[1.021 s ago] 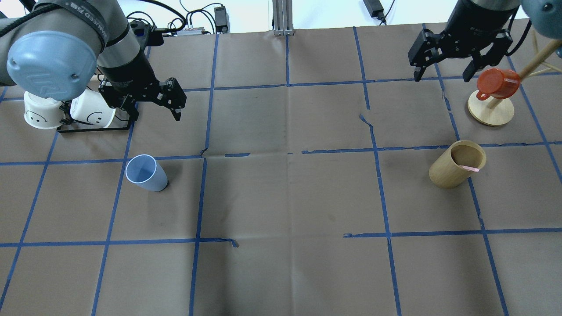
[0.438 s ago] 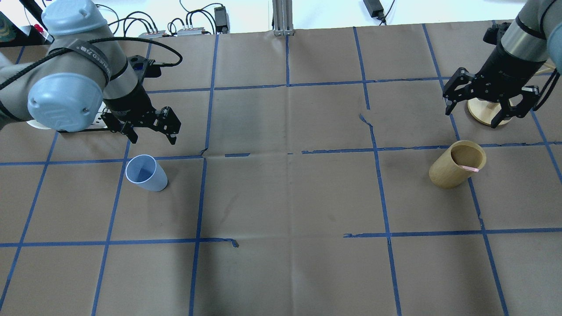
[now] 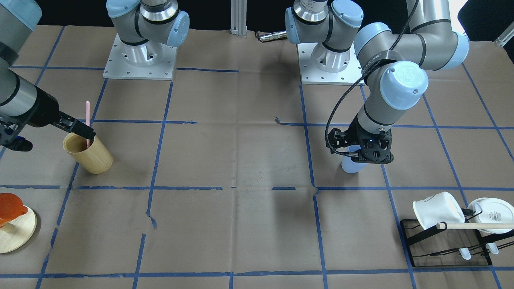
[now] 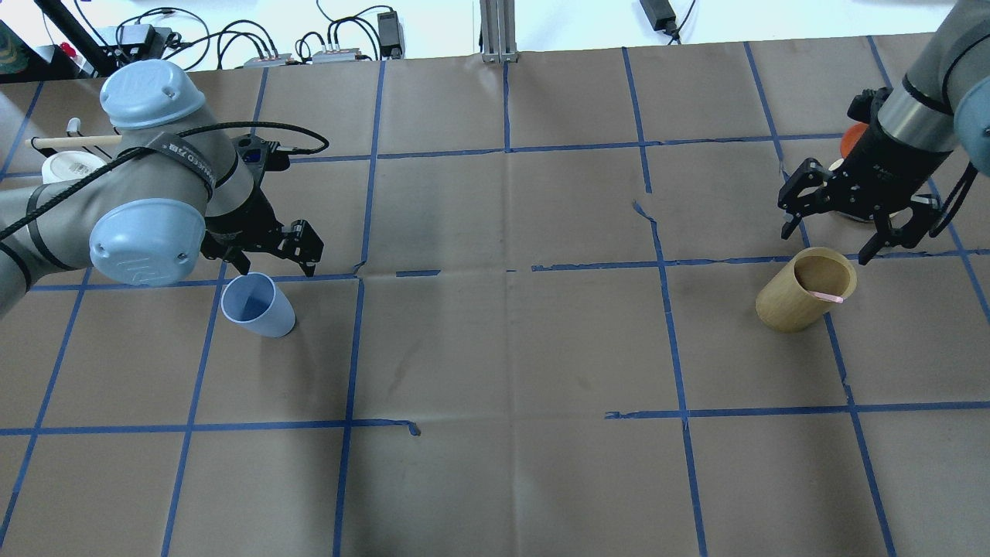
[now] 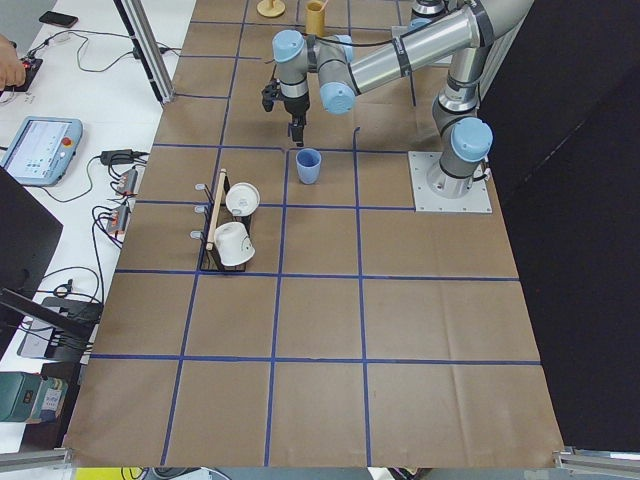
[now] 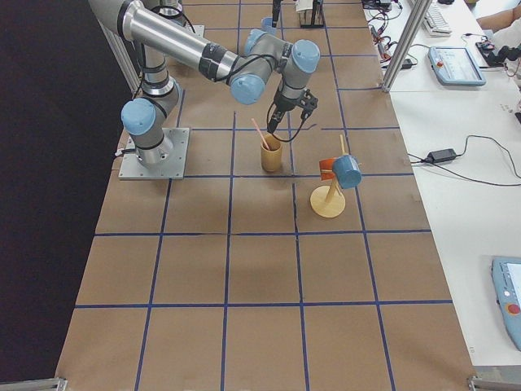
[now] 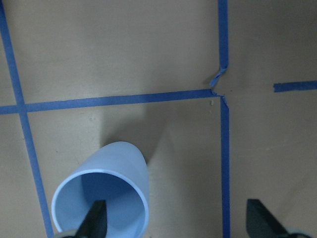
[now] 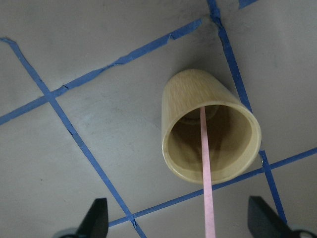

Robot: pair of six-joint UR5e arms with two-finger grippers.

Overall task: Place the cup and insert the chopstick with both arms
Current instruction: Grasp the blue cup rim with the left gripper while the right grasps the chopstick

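The light blue cup [image 4: 257,305] stands upright on the table's left side, also seen in the front view [image 3: 352,165] and the left wrist view [image 7: 101,201]. My left gripper [image 4: 277,267] is open and empty, hovering just beyond and above the cup's rim, with one fingertip [image 7: 96,220] over its mouth. The pink chopstick [image 4: 827,296] leans inside the tan wooden cup [image 4: 804,290] on the right and sticks out of it [image 3: 87,120]. My right gripper [image 4: 824,246] is open and empty, above and just beyond the tan cup [image 8: 210,134].
A black wire rack [image 3: 441,249] with white mugs [image 3: 437,208] and a wooden rod stands near the left arm. A wooden mug stand [image 6: 330,204] with an orange mug [image 3: 8,204] and a blue mug [image 6: 348,171] stands near the right arm. Cables lie at the far edge.
Both arms have moved nearer in the overhead view. The left gripper came down to the blue cup, and the right gripper moved from the mug stand to the tan cup. Both stayed open.
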